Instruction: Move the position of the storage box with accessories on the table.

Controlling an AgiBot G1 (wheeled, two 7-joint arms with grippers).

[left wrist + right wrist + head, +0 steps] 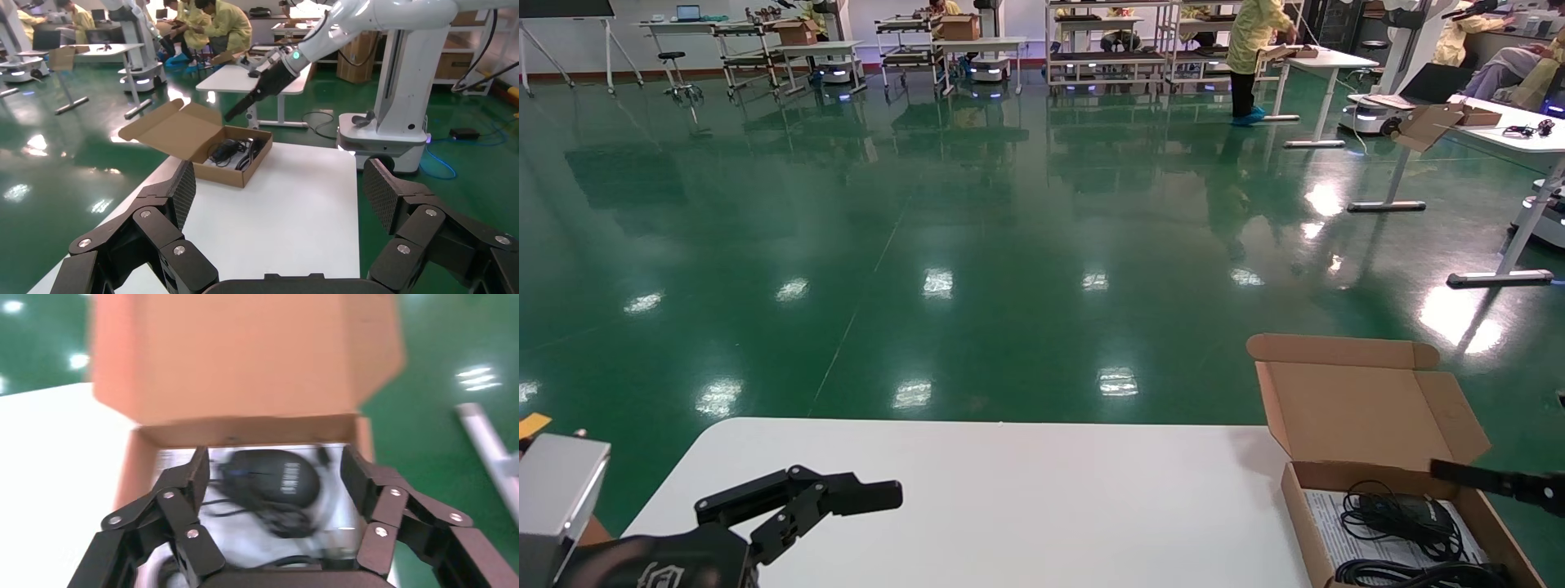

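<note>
The storage box (pixel 1299 506) sits on the table (pixel 1050 506) at its right far corner, with its lid (pixel 1361 404) standing open. Inside lie the accessories (pixel 1397 514): black coiled cables and a dark block on a white printed sheet. My right gripper (pixel 1446 470) hovers just over the box's right side; in the right wrist view it (pixel 276 474) is open above the black block (pixel 275 478), holding nothing. My left gripper (pixel 281 190) is open and empty high over the table's left near corner, far from the box (pixel 229 171).
The box lies close to the table's far and right edges, with green floor (pixel 1009 286) beyond. Bare tabletop (pixel 294 208) stretches between the left gripper and the box. Other desks (pixel 1516 139), carts and people in yellow stand far off.
</note>
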